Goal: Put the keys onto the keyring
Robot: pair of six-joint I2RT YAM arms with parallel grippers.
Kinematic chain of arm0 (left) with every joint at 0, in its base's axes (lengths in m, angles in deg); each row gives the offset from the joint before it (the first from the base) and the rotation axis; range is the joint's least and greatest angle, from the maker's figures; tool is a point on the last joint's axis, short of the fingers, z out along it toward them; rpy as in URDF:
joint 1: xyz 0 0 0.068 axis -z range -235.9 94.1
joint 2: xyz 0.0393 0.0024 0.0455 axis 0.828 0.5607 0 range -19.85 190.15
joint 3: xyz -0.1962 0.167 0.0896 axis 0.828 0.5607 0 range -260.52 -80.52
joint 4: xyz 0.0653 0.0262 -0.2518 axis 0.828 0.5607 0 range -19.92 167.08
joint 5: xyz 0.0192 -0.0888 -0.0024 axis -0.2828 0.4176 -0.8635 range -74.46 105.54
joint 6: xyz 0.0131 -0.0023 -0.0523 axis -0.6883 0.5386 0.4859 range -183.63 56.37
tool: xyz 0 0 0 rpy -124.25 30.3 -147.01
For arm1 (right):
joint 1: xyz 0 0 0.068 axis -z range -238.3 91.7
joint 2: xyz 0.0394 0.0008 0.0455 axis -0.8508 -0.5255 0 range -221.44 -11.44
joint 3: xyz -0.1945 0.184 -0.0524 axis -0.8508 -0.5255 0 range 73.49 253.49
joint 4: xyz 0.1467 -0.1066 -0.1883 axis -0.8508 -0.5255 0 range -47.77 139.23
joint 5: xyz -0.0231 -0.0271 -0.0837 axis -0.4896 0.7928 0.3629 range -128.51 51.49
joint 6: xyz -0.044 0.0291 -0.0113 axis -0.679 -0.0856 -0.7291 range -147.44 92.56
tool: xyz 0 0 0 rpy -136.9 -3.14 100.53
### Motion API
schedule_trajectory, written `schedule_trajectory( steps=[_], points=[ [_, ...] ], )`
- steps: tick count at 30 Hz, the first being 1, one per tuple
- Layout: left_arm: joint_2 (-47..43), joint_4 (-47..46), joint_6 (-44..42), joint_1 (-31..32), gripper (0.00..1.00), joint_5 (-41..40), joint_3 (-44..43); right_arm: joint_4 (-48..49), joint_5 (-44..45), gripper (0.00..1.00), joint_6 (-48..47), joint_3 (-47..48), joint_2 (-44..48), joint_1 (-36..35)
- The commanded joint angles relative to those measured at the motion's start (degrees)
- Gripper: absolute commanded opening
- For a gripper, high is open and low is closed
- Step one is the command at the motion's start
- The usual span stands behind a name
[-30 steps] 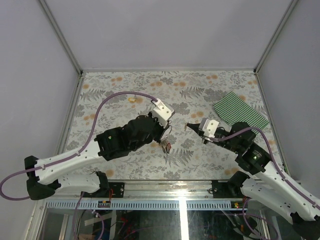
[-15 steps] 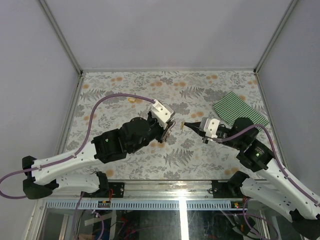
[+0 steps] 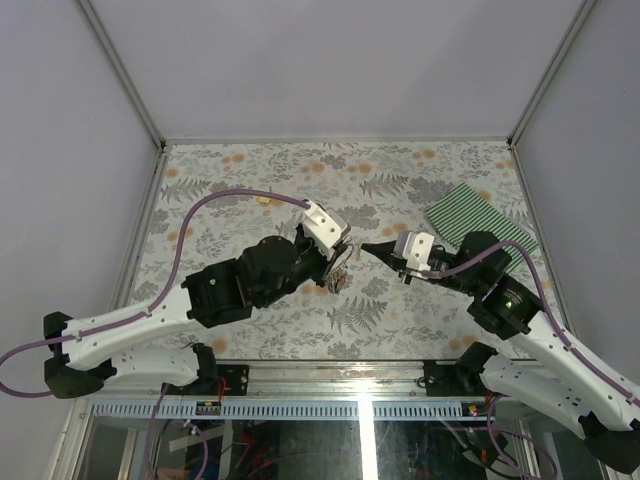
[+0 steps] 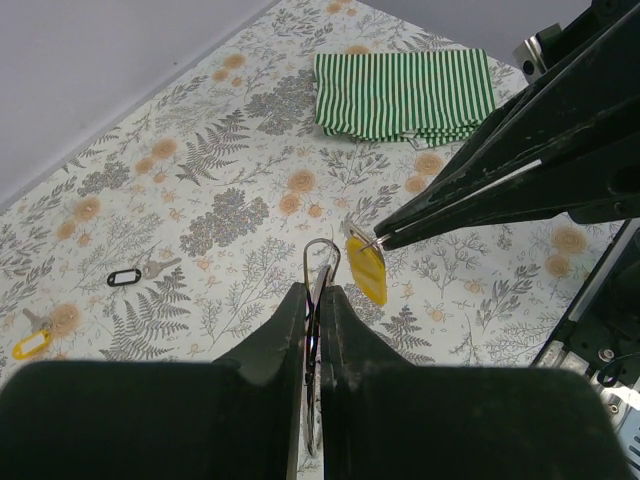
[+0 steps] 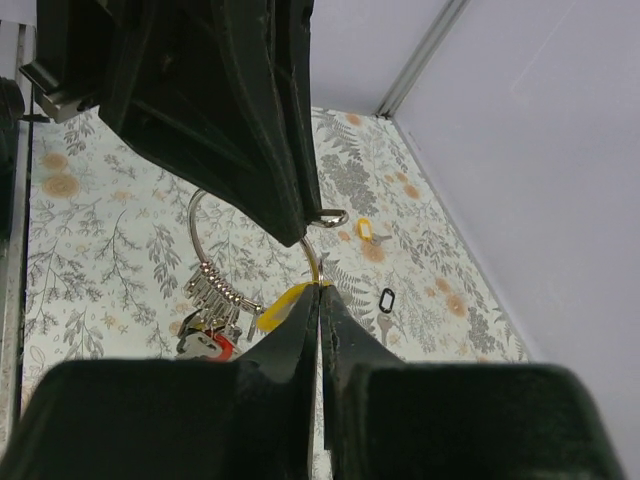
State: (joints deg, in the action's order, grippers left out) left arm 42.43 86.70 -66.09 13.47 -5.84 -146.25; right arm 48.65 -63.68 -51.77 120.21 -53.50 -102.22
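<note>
My left gripper [image 4: 313,290] is shut on the keyring [image 4: 320,256], a thin silver wire ring that stands edge-on between its fingers above the table. Several keys [image 5: 207,305] with red and dark heads hang in a bunch on the ring's lower arc [image 5: 196,232]. My right gripper [image 5: 320,288] is shut on a yellow-headed key [image 5: 278,306], also seen as the yellow key [image 4: 366,268], and its tip is close to the ring's wire. From above, the left gripper [image 3: 338,262] and right gripper [image 3: 368,248] nearly meet tip to tip.
A green striped cloth [image 3: 480,228] lies at the back right. Loose on the table are a yellow-headed key [image 4: 30,345], which shows again as [image 3: 263,199], and a key on a small black oval loop [image 4: 125,276]. A metal frame edges the table.
My right gripper has moved left until its tip is close to the ring. My left gripper has shifted slightly right and lifted the ring with its hanging keys. Both grippers stay shut.
</note>
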Motion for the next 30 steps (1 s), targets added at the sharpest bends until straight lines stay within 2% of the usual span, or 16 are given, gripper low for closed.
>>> schedule_trajectory(
  steps=[1, 15, 30],
  points=[
    [-0.1, -5.5, -1.1, 0.2, 0.00, -0.1, -0.3, 5.6, -1.5, 0.00, 1.4, 2.7, -0.1, -0.7],
    [0.7, -5.1, -1.2, 0.5, 0.00, 0.0, -0.8, 8.0, -2.3, 0.00, 2.6, 2.9, -2.0, -1.8],
    [1.3, -5.0, -1.3, 0.6, 0.00, 0.9, -1.3, 8.6, 1.1, 0.00, 2.6, 2.5, -2.4, -2.3]
  ],
)
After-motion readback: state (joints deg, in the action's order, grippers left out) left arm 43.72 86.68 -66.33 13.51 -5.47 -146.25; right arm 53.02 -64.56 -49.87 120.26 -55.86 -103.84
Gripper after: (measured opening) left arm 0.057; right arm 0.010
